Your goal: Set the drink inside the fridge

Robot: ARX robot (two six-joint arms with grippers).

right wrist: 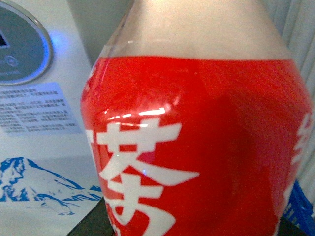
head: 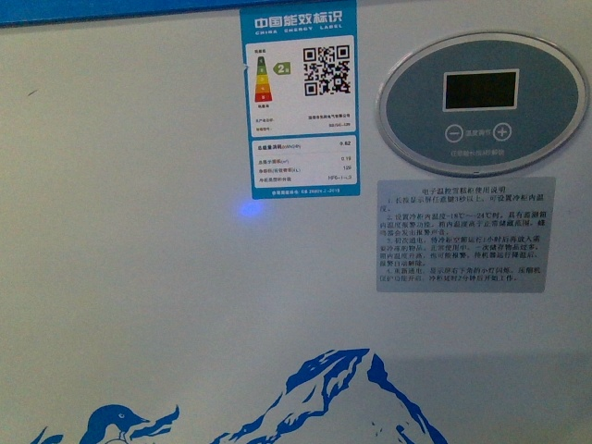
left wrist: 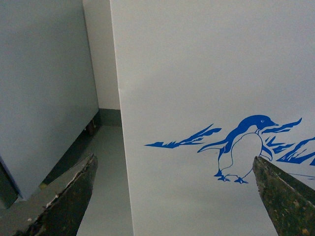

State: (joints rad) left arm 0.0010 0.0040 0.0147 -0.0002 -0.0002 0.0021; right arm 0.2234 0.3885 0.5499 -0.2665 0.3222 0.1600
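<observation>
The drink [right wrist: 197, 132] fills the right wrist view: a clear bottle with a red label and white characters, held upright. My right gripper is shut on it; its fingers are hidden behind the bottle. The fridge [head: 139, 277] fills the front view very close: white front wall, blue rim at the top, blue mountain and penguin picture low down. Its wall also shows in the left wrist view [left wrist: 197, 73] and the right wrist view [right wrist: 44, 147]. My left gripper [left wrist: 174, 196] is open and empty, facing the penguin picture. Neither arm shows in the front view.
An energy label [head: 298, 102], an oval grey control panel [head: 481, 102] and an instruction sticker [head: 453, 236] are on the fridge front. A grey cabinet side [left wrist: 44, 88] stands beside the fridge, with a narrow strip of floor [left wrist: 106, 187] between them.
</observation>
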